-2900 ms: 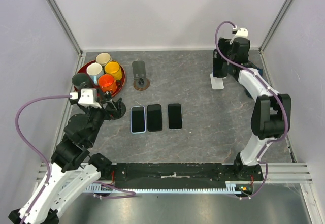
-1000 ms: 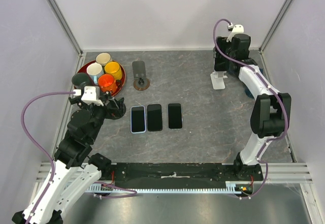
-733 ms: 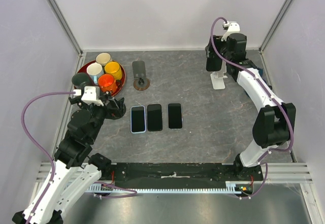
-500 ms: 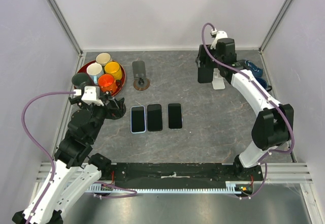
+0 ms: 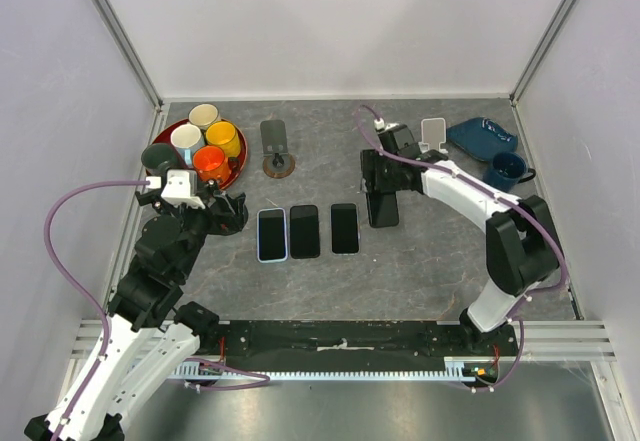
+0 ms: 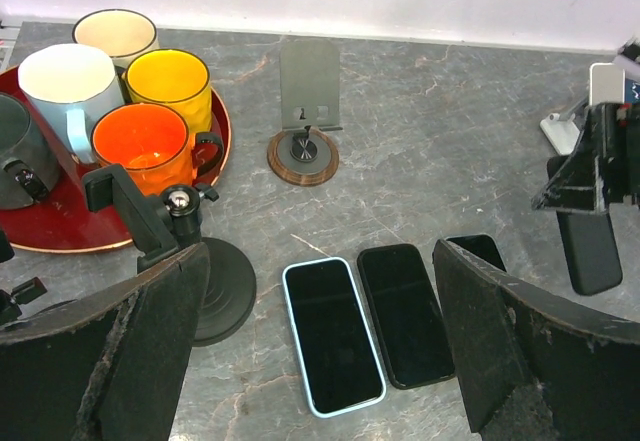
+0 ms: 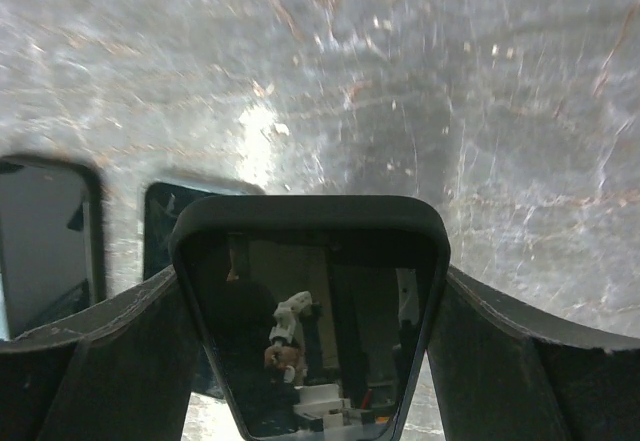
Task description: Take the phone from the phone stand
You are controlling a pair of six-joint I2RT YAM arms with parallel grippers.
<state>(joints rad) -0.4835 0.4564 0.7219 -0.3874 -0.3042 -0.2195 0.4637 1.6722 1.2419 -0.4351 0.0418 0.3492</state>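
Observation:
The phone (image 5: 382, 206), black in a dark case, is pinched by its long edges in my right gripper (image 5: 380, 186), which is shut on it. It hangs low over the table, just right of three phones lying in a row (image 5: 304, 231). In the right wrist view the phone (image 7: 310, 341) fills the gap between the fingers (image 7: 90, 361). The white phone stand (image 5: 432, 133) stands bare at the back right. My left gripper (image 5: 215, 204) hovers open at the left, nothing between its fingers (image 6: 150, 341).
A red tray (image 5: 240, 166) holding several mugs sits at the back left. A grey stand on a wooden disc (image 5: 275, 146) is beside it. A black round-based stand (image 6: 215, 291) lies under my left gripper. A blue cloth (image 5: 480, 136) and a blue mug (image 5: 505, 169) sit far right.
My right arm lifted the phone off the white stand and carried it left and toward the front, down beside the row of phones. The left arm has stayed still.

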